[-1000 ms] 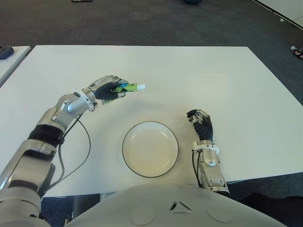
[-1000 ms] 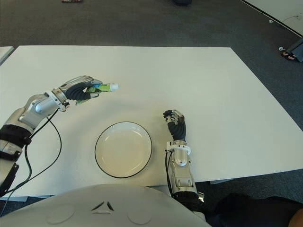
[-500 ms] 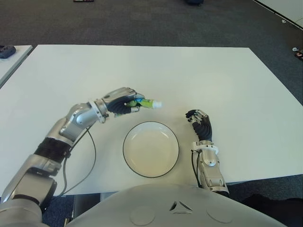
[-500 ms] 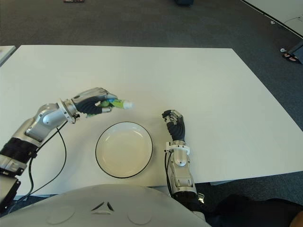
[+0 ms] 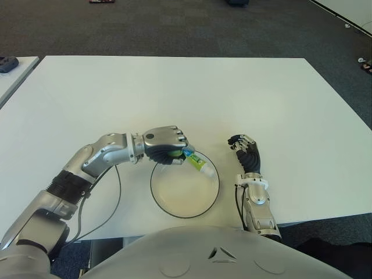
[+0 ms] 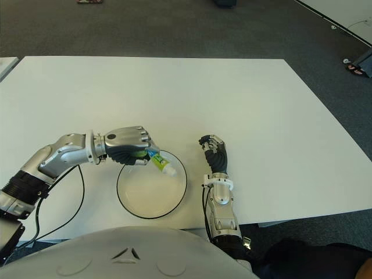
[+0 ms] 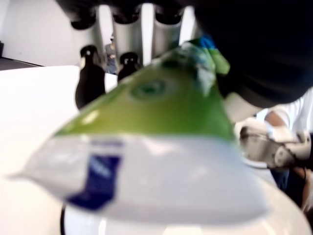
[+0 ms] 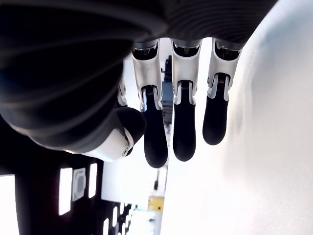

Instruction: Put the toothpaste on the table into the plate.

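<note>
Left eye view: left hand (image 5: 165, 145) has the toothpaste (image 5: 196, 162) clamped in its curled fingers, right over the plate (image 5: 174, 210).

The tube pokes out of the fist and slants down, its white cap end over the plate's right part; can't tell if it touches the plate. Hand sits at the plate's far-left edge, knuckles up, above the white table (image 5: 244, 93). Right hand (image 5: 246, 152) shows just to the right of the plate, fingers loosely curled and holding nothing.
</note>
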